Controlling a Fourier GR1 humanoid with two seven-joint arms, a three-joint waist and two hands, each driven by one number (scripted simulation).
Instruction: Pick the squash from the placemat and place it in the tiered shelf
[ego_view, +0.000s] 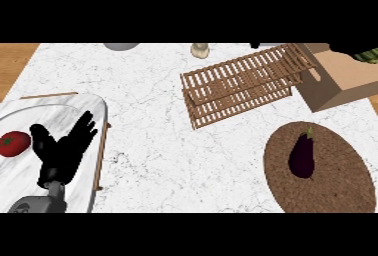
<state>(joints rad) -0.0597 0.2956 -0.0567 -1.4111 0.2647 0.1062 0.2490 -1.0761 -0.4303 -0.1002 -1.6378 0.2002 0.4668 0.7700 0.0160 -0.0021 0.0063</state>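
Dark purple vegetable (302, 155) lying on the round brown placemat (321, 190), untouched, at about four o'clock on the counter (162, 100).

The task calls it a squash, but it looks like an eggplant, stem end pointing to twelve o'clock. The slatted wooden shelf (244, 85) stands at about one o'clock, well apart from the mat, with a cardboard box (343, 82) just beside it toward two o'clock. The left hand (63, 150) rests at eight o'clock over a marble tray (37, 107), fingers straight and released, holding nothing; a tomato (13, 143) sits just beside it toward nine o'clock. The right hand does not show.
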